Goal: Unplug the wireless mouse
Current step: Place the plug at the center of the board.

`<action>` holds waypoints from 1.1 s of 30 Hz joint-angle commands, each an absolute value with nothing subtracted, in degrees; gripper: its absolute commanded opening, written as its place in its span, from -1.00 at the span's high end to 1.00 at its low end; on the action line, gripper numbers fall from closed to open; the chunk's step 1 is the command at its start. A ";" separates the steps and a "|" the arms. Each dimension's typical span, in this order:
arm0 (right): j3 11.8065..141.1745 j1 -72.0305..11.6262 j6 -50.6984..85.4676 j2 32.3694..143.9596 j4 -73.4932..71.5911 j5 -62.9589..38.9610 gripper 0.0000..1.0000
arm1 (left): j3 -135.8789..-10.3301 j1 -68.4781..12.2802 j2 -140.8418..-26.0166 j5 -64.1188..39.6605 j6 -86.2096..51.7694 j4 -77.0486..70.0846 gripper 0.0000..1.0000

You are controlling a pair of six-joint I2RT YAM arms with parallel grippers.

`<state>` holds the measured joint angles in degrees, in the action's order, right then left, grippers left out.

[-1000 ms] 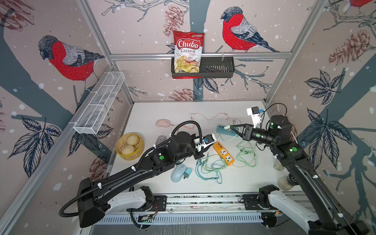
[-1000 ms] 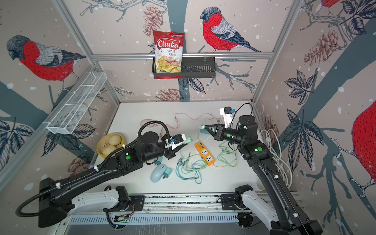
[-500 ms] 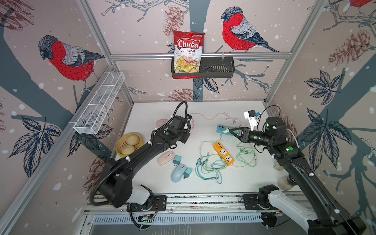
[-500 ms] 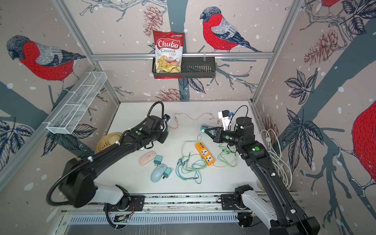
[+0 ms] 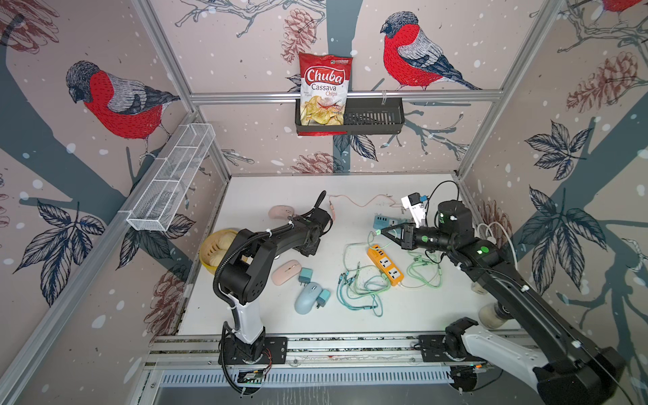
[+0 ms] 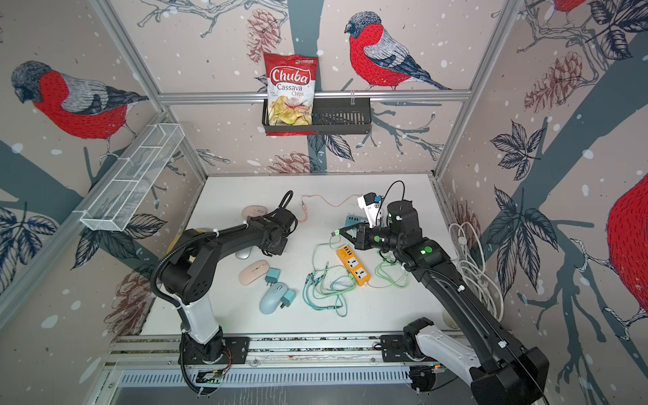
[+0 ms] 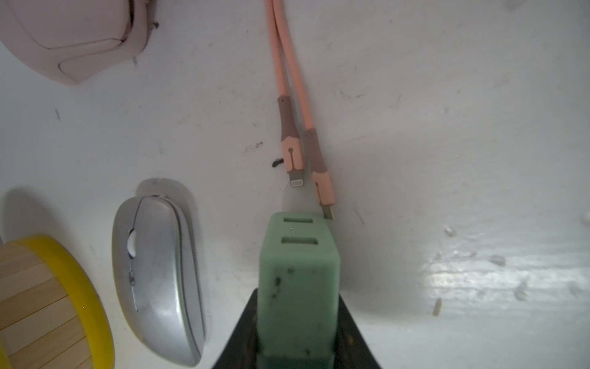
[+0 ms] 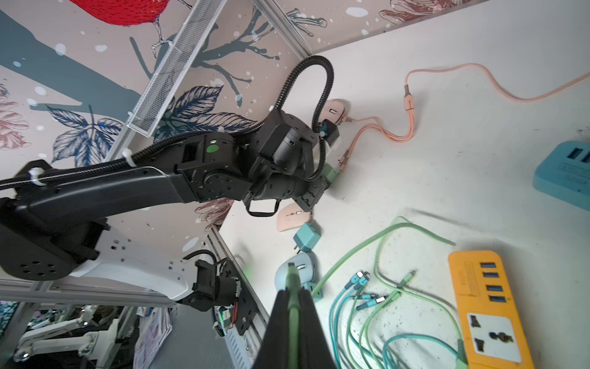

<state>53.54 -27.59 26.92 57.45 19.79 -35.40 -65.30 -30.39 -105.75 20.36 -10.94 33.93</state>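
Table (image 5: 403, 315): work surface.
Left gripper (image 7: 298, 295): clamped on green charger (image 7: 298, 255); set it down clear of silver mouse (image 6: 243, 253) at its 9 o'clock.
Right gripper (image 5: 384, 231): pinched shut on green cable plug (image 8: 292, 276).
Pink mouse (image 5: 282, 212): table's 11 o'clock, pink cable (image 5: 364, 202) apparently attached; brace body, pull connector straight.

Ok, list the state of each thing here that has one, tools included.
left tool, shut on the green charger
green charger, gripped, both ports empty
right tool, shut on the plug of the green cable
pink cable, two plugs loose on the table
silver mouse, right way up, nothing plugged in
orange power strip, flat, visible sockets empty
chips bag, upright in the black basket
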 commanded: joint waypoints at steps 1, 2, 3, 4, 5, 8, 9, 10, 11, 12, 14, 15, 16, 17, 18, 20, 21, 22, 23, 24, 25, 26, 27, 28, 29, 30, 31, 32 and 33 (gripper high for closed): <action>52.87 -29.00 23.96 58.92 21.31 -28.68 1.00 | -64.48 -30.09 -104.06 9.63 -10.63 39.57 0.46; 52.37 -29.74 23.44 59.93 21.85 -26.15 1.00 | -64.58 -30.11 -102.41 8.94 -10.42 39.39 0.29; 51.78 -30.89 23.23 61.12 21.75 -24.14 1.00 | -64.57 -30.15 -101.01 8.26 -10.37 39.20 0.19; 51.07 -31.93 23.32 62.33 21.04 -22.93 1.00 | -64.79 -30.10 -98.87 7.58 -10.27 39.15 0.12; 50.39 -32.88 23.66 63.79 19.82 -22.46 0.99 | -65.12 -30.14 -96.83 6.83 -10.35 39.29 0.04; 49.10 -34.41 24.72 69.17 15.60 -23.23 0.98 | -66.28 -30.14 -91.17 6.04 -10.79 39.70 -0.58; 49.33 -34.53 24.86 71.19 14.99 -23.41 0.98 | -66.74 -30.14 -89.71 6.17 -11.09 39.85 -0.59; 50.11 -34.64 24.45 74.25 15.27 -23.59 0.99 | -67.43 -30.14 -88.11 6.62 -11.29 40.18 -0.60; 51.41 -34.88 23.73 77.10 16.32 -23.27 0.99 | -67.99 -30.12 -86.36 7.00 -11.49 40.18 -0.64; 52.38 -35.41 23.20 79.48 16.94 -22.25 0.98 | -68.43 -30.10 -84.95 6.99 -11.51 40.11 -0.93; 53.73 -37.16 22.35 83.54 17.49 -19.84 0.98 | -68.68 -30.12 -81.61 6.25 -11.35 38.20 -0.94; 54.23 -37.78 22.24 85.21 17.41 -19.69 0.98 | -68.21 -30.10 -79.85 5.96 -11.10 36.74 -0.93; 54.86 -38.40 22.19 87.07 17.40 -19.78 0.96 | -67.30 -30.06 -77.84 5.60 -10.76 34.40 -0.93; 55.38 -38.94 22.31 88.71 17.25 -19.68 0.94 | -65.89 -29.89 -75.94 5.46 -10.38 31.91 -0.93; 55.99 -39.50 22.54 90.39 17.18 -19.26 0.92 | -64.01 -29.56 -73.77 5.21 -9.85 28.79 -0.92; 57.57 -40.63 22.84 93.45 17.58 -17.90 0.81 | -59.92 -28.75 -69.94 4.56 -9.59 22.89 -0.93; 58.95 -41.28 22.85 95.14 18.36 -16.66 0.72 | -58.39 -28.10 -68.14 3.57 -9.54 20.58 -0.93; 60.37 -42.12 22.70 96.76 19.43 -15.11 0.55 | -57.51 -27.42 -66.56 2.40 -9.71 19.16 -0.93; 61.64 -42.84 22.53 98.22 20.30 -13.93 0.37 | -56.51 -26.68 -65.55 1.21 -9.91 18.41 -0.93; 63.00 -43.85 22.12 99.81 21.45 -12.90 0.14 | -55.55 -25.87 -64.66 -0.25 -10.11 17.68 -0.92; 64.32 -44.74 21.77 101.24 22.41 -12.15 -0.04 | -55.14 -25.30 -64.20 -1.26 -10.07 17.35 -0.93; 65.35 -45.47 21.54 102.39 23.16 -11.46 -0.15 | -54.95 -25.04 -64.01 -1.78 -9.98 17.39 -0.92; 66.62 -46.61 21.36 103.66 24.08 -10.58 -0.26 | -54.97 -24.85 -63.98 -2.16 -9.83 17.65 -0.93; 67.68 -47.62 21.21 104.87 24.96 -9.92 -0.30 | -54.99 -24.70 -63.87 -2.40 -9.72 17.97 -0.93; 68.49 -48.40 21.16 105.91 25.55 -9.61 -0.31 | -55.00 -24.70 -63.76 -2.57 -9.54 18.10 -0.93; 69.27 -49.03 21.26 106.88 26.20 -8.95 -0.31 | -54.80 -24.70 -63.60 -3.32 -9.17 17.99 -0.93; 69.95 -49.67 21.42 107.90 26.85 -8.08 -0.31 | -54.59 -24.70 -63.25 -3.53 -8.94 17.81 -0.93; 70.41 -50.26 21.51 108.66 27.59 -6.91 -0.30 | -54.37 -24.71 -62.82 -3.80 -8.96 17.59 -0.93; 71.13 -50.93 21.53 109.46 28.66 -5.27 -0.27 | -54.17 -24.70 -62.46 -3.89 -8.91 17.50 -0.92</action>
<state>69.80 -49.87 22.26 108.12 24.60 -10.31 -54.52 -24.88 -63.31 -1.96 -9.08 20.29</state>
